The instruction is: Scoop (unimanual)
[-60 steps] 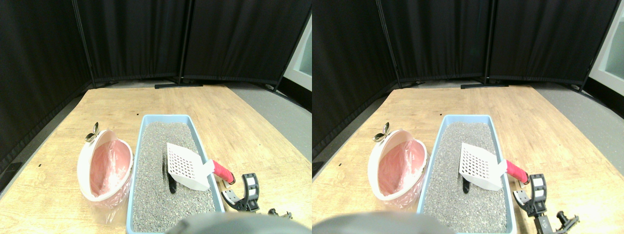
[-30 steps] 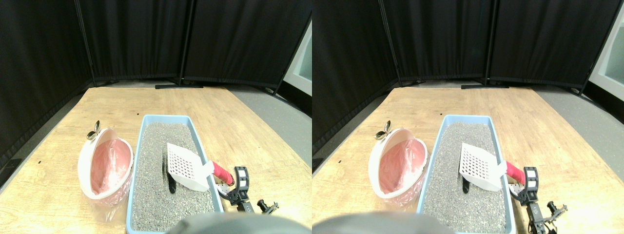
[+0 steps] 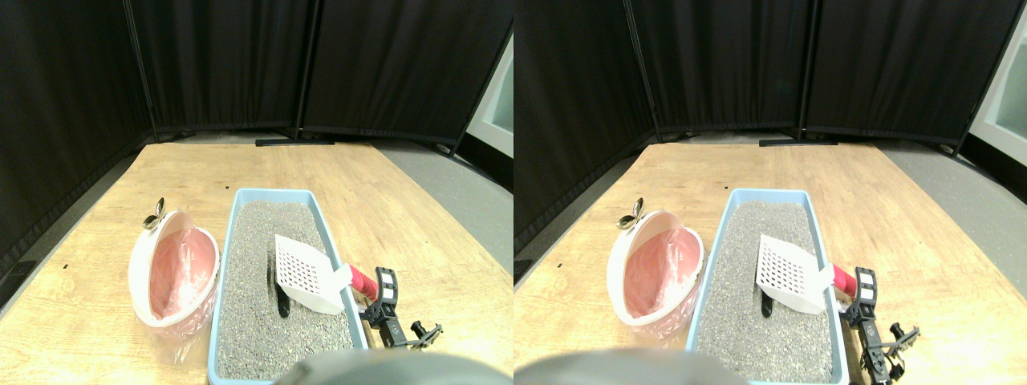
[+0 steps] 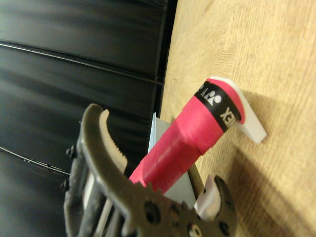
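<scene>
A white slotted scoop (image 3: 305, 277) lies tilted on the grey litter in the light-blue litter box (image 3: 273, 194). Its red wrapped handle (image 3: 365, 282) sticks out over the box's right rim. A small dark lump (image 3: 281, 303) sits in the litter just under the scoop's left edge. My right gripper (image 3: 383, 293) is at the handle's end, open. In the wrist view the red handle (image 4: 197, 133) runs between the two jaws of the gripper (image 4: 155, 150), which stand apart on either side of it.
A white bin with a pink liner (image 3: 172, 273) stands tilted against the box's left side, with a small metal clip (image 3: 152, 216) at its far rim. Everything rests on a wooden floor panel (image 3: 385, 200). Black curtains close the back.
My gripper has moved left and closer to the scoop, from beside the handle's end to around it. The scoop, box and bin have stayed put.
</scene>
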{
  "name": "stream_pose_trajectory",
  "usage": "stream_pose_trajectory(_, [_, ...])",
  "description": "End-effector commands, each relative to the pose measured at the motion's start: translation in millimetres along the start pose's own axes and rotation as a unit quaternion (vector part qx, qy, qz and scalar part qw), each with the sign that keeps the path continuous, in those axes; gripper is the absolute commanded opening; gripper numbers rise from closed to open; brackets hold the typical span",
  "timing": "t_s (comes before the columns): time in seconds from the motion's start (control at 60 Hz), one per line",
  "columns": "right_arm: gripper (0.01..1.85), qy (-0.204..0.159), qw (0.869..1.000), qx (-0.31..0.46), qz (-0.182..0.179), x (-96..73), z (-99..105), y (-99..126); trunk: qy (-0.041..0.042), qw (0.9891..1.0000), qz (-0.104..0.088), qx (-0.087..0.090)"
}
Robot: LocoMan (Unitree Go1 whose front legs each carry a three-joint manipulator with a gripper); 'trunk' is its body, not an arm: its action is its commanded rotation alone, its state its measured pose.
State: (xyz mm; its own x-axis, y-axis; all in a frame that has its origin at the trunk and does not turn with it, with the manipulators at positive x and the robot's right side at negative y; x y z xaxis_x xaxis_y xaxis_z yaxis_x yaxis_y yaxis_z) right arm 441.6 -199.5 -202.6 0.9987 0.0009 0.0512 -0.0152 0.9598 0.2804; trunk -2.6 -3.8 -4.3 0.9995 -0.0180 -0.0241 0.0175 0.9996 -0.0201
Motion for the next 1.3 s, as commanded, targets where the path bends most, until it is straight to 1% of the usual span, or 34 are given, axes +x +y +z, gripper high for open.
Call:
stream_pose_trajectory(0.017, [0.94, -0.019, 1.000, -0.002, 0.006, 5.3, 7.1, 0.9, 0.0049, 1.0000, 0.002, -0.007])
stream_pose_trajectory(0.2, [0.94, -0.019, 1.000, -0.001, 0.007, 11.8, 7.1, -1.9, 0.0038, 0.9999, 0.003, -0.010])
stream_pose_trajectory(0.333, [0.92, -0.020, 1.000, -0.001, 0.006, 16.1, 7.4, -2.5, 0.0009, 1.0000, 0.003, -0.009])
stream_pose_trajectory(0.45, [0.95, -0.015, 1.000, -0.002, -0.001, 20.5, 7.9, -1.7, -0.0007, 1.0000, 0.001, -0.008])
stream_pose_trajectory(0.65, [0.95, -0.012, 1.000, 0.006, -0.003, 26.7, 7.4, -1.4, 0.0032, 1.0000, 0.000, -0.008])
stream_pose_trajectory(0.717, [0.94, -0.006, 1.000, 0.009, -0.009, 28.3, 6.6, -1.1, 0.0042, 1.0000, 0.001, -0.008])
stream_pose_trajectory(0.8, [0.94, -0.004, 1.000, 0.010, -0.009, 31.3, 4.9, -1.2, 0.0027, 1.0000, 0.003, -0.009])
stream_pose_trajectory(0.867, [0.90, -0.007, 1.000, 0.012, -0.005, 33.3, 3.6, -1.8, 0.0037, 1.0000, 0.004, -0.008])
stream_pose_trajectory(0.917, [0.84, -0.007, 1.000, 0.018, -0.003, 35.1, 3.3, -2.1, 0.0047, 0.9999, 0.003, -0.008])
stream_pose_trajectory(0.95, [0.73, -0.004, 1.000, 0.019, -0.005, 36.2, 4.0, -1.7, 0.0046, 0.9999, 0.003, -0.009])
stream_pose_trajectory(0.967, [0.73, -0.004, 1.000, 0.019, -0.005, 36.2, 4.0, -1.7, 0.0045, 0.9999, 0.003, -0.009])
stream_pose_trajectory(0.983, [0.63, -0.005, 1.000, 0.020, -0.004, 36.9, 3.9, -1.9, 0.0041, 0.9999, 0.004, -0.010])
stream_pose_trajectory(1.0, [0.58, -0.007, 1.000, 0.019, -0.003, 37.3, 3.7, -2.1, 0.0049, 0.9999, 0.004, -0.010])
stream_pose_trajectory(1.017, [0.39, -0.011, 1.000, 0.022, -0.004, 38.7, 3.2, -2.5, 0.0057, 0.9999, 0.003, -0.010])
stream_pose_trajectory(1.033, [0.39, -0.011, 1.000, 0.022, -0.004, 38.7, 3.2, -2.5, 0.0057, 0.9999, 0.003, -0.010])
stream_pose_trajectory(1.05, [0.33, -0.012, 1.000, 0.023, -0.005, 38.9, 3.2, -2.6, 0.0062, 0.9999, 0.003, -0.010])
stream_pose_trajectory(1.083, [0.14, -0.015, 1.000, 0.025, -0.004, 39.9, 3.2, -3.2, 0.0066, 0.9999, 0.003, -0.010])
stream_pose_trajectory(1.117, [0.08, -0.021, 0.999, 0.025, -0.005, 40.6, 3.0, -3.7, 0.0080, 0.9999, 0.003, -0.010])
stream_pose_trajectory(1.15, [0.06, -0.026, 0.999, 0.022, -0.008, 41.2, 2.8, -4.5, 0.0084, 0.9999, 0.003, -0.011])
stream_pose_trajectory(1.217, [0.06, -0.025, 0.999, 0.023, -0.009, 41.7, 3.0, -4.8, 0.0088, 0.9999, 0.003, -0.011])
stream_pose_trajectory(1.3, [0.06, -0.015, 1.000, 0.017, -0.020, 43.7, 4.3, -6.3, 0.0080, 0.9999, 0.005, -0.013])
